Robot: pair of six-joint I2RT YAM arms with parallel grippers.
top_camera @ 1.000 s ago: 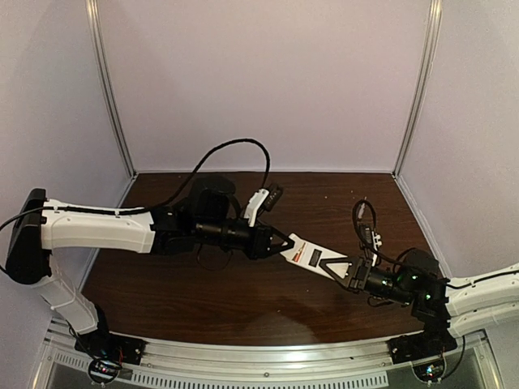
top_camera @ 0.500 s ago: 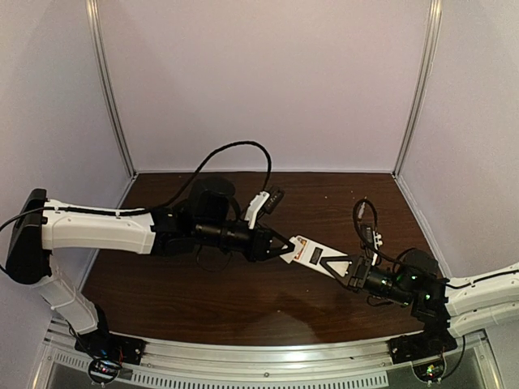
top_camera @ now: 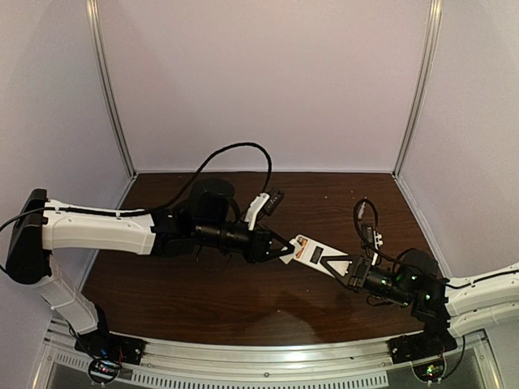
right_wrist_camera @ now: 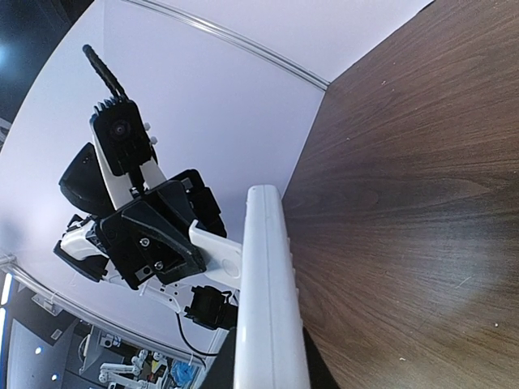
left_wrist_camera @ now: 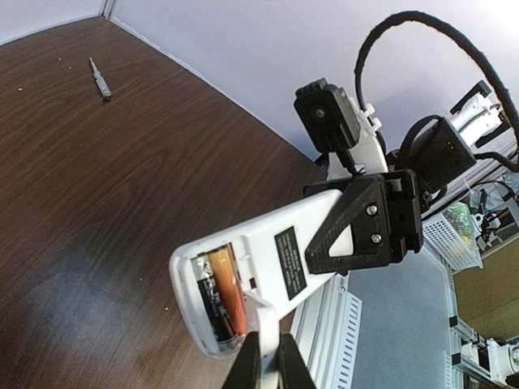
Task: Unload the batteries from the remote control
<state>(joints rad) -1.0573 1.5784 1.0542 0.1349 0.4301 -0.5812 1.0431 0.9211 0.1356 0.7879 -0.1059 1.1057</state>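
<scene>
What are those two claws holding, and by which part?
The right gripper clamps the small white flat remote control at the end opposite its orange and dark batteries. Left gripper: the remote's battery cover.

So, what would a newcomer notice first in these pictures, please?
The remote held above mid-table between the two arms, the right gripper clamped on one end. In the left wrist view its open bay shows the batteries, with the left gripper at that end.
</scene>
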